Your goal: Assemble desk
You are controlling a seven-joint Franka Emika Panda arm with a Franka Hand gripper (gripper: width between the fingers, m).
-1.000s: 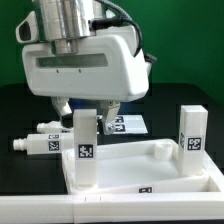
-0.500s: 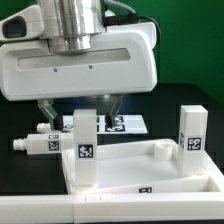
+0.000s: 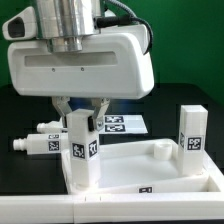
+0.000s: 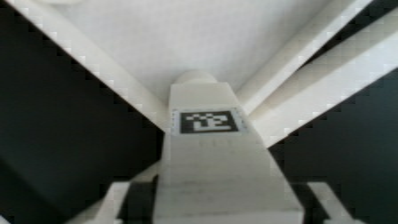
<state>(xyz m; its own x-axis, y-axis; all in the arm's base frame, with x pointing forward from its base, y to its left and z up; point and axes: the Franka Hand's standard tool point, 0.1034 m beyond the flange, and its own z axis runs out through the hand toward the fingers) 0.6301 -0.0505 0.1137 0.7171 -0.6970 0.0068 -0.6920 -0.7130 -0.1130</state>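
Note:
The white tabletop (image 3: 176, 171) lies rim-up at the front. One white tagged leg (image 3: 81, 152) stands upright in its front corner at the exterior view's left, turned so that two tagged faces show. My gripper (image 3: 82, 112) is straight above it, its fingers closed in against the leg's top. In the wrist view the leg (image 4: 214, 135) fills the space between my fingers (image 4: 121, 202), with the tabletop (image 4: 196, 30) below. A second leg (image 3: 190, 132) stands upright at the tabletop's right side. Two more legs (image 3: 45, 141) lie on the black table at the left.
The marker board (image 3: 127, 124) lies flat behind the tabletop. The tabletop's raised rim (image 3: 150, 187) runs along the front edge. A green wall stands behind the table.
My fingers, spread wide half a second ago, have closed in on the leg's top. The leg has turned about its upright axis, so a second tagged face now shows.

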